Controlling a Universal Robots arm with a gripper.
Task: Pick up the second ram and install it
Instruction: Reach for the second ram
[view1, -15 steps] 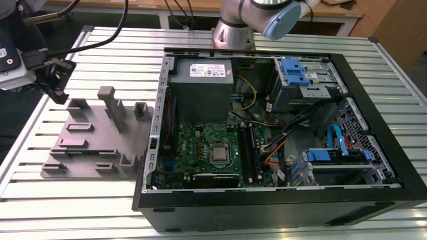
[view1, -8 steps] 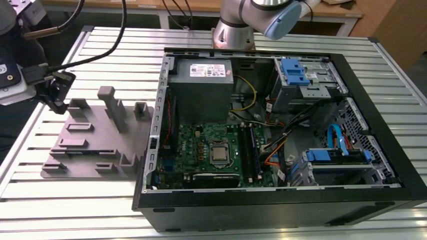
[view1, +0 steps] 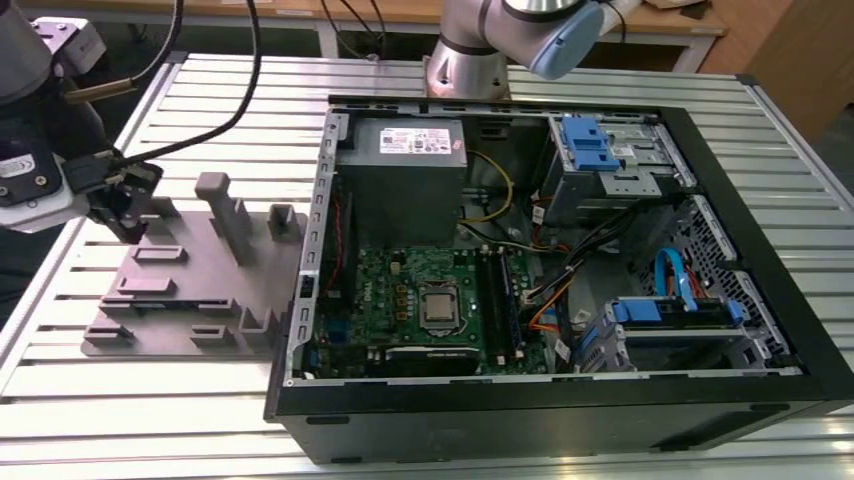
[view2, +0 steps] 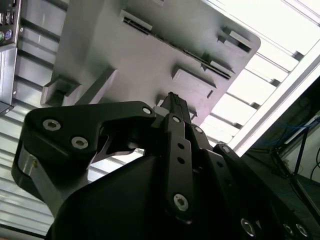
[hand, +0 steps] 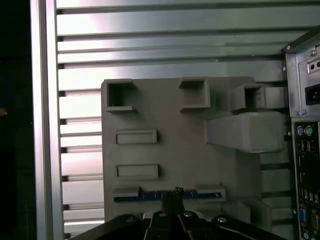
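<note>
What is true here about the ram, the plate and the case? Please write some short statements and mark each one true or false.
1. The ram lies on the grey plate. True.
2. The gripper hangs over the case. False: it hangs over the plate.
3. The case is open and its motherboard shows. True.
4. The plate lies to the exterior view's right of the case. False: it lies to the case's left in that view.
</note>
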